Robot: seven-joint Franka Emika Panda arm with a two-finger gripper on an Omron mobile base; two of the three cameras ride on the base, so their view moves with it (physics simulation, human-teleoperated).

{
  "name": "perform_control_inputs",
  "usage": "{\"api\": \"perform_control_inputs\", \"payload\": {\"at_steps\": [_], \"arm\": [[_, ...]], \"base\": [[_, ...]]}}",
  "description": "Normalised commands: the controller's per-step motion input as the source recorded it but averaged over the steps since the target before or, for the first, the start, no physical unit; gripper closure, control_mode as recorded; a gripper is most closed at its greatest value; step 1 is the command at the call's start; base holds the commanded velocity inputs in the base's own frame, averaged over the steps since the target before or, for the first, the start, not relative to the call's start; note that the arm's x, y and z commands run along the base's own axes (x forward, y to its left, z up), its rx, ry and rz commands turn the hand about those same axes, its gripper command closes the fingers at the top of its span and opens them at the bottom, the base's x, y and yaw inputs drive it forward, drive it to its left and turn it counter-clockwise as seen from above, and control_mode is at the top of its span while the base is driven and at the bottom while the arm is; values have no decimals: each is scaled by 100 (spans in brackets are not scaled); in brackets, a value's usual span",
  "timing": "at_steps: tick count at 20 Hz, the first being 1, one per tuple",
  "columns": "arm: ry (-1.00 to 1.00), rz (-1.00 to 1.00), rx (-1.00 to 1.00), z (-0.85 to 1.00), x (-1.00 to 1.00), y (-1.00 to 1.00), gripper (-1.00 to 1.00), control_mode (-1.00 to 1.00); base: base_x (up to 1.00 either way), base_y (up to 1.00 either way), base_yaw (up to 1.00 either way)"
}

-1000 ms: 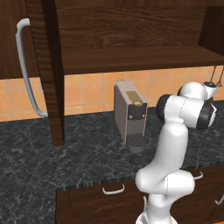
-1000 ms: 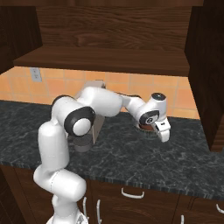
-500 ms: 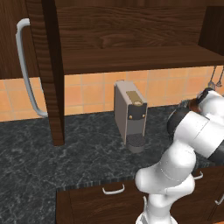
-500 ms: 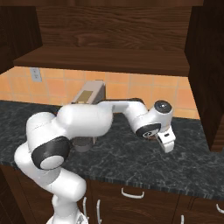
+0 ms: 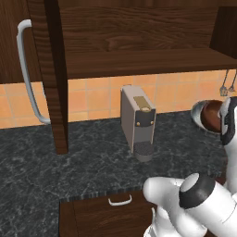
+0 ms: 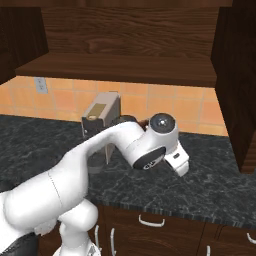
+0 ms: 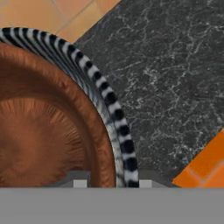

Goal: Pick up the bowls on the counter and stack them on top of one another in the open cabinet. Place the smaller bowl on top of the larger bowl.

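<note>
Bowl [image 7: 48, 127] rim between jaws (astride).

Grey coffee machine [image 5: 138, 122] before orange tiled backsplash [image 5: 92, 99], utensils [image 5: 227, 83] hanging

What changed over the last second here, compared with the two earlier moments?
The arm swung further right and down along the counter, bringing the hand low over the bowl, whose rim now sits between the fingertips in the hand view. The bowl has been gripped and tipped up as far as the frames show. The coffee machine and open cabinet stayed put.
</note>
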Motion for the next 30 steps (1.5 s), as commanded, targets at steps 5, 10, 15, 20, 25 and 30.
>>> {"api": "perform_control_inputs", "payload": {"at_steps": [5, 10, 15, 20, 25, 30], "arm": [[-32, 2, -12, 86, -47, 95, 100, -100], [-32, 0, -6, 96, -43, 77, 100, -100], [-4, 7, -6, 100, -13, 61, 100, -100], [0, 16, -9, 100, 0, 40, 100, -100], [-3, 12, -6, 85, 22, 35, 100, -100], [2, 0, -10, 69, 59, 34, 100, -100]], "base": [[0, 0, 0], [0, 0, 0], [0, 0, 0], [0, 0, 0], [0, 0, 0], [0, 0, 0]]}}
